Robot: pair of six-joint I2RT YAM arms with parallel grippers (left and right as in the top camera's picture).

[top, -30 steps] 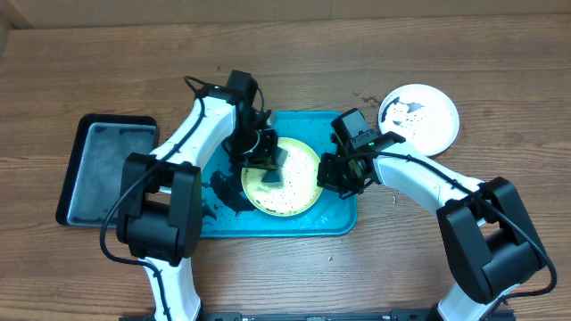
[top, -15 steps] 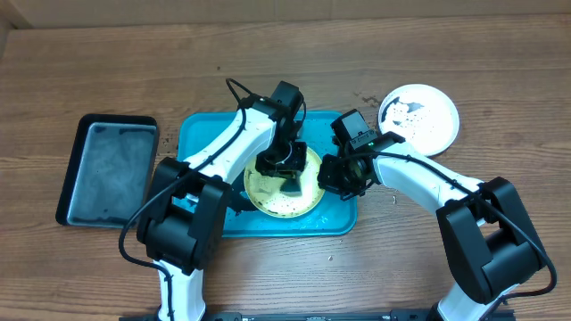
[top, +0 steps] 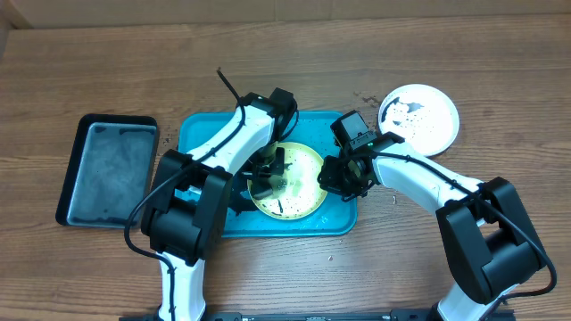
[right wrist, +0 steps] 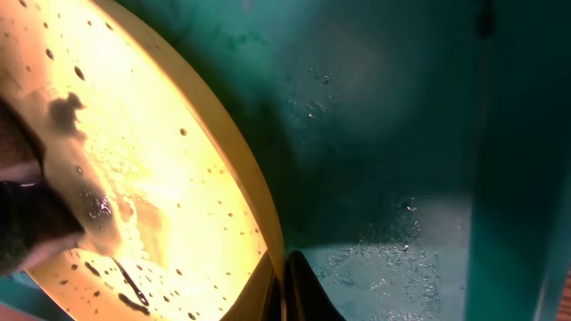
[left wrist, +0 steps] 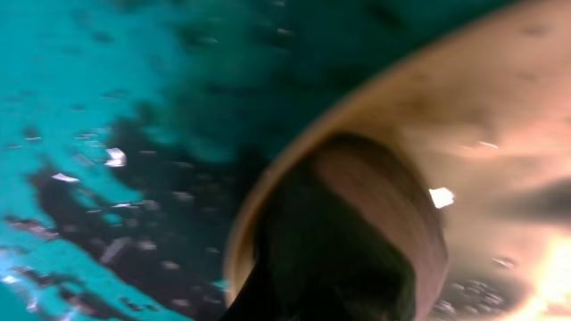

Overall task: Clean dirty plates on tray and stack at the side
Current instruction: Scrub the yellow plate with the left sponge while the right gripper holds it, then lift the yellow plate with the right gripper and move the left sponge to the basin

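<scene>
Yellow-green plate lay on turquoise tray. Right claw pinched its right rim. Left claw, closed on dark scrubbing pad, pressed on plate. Best: steady rim hold, overlapping strokes across black specks.
</scene>
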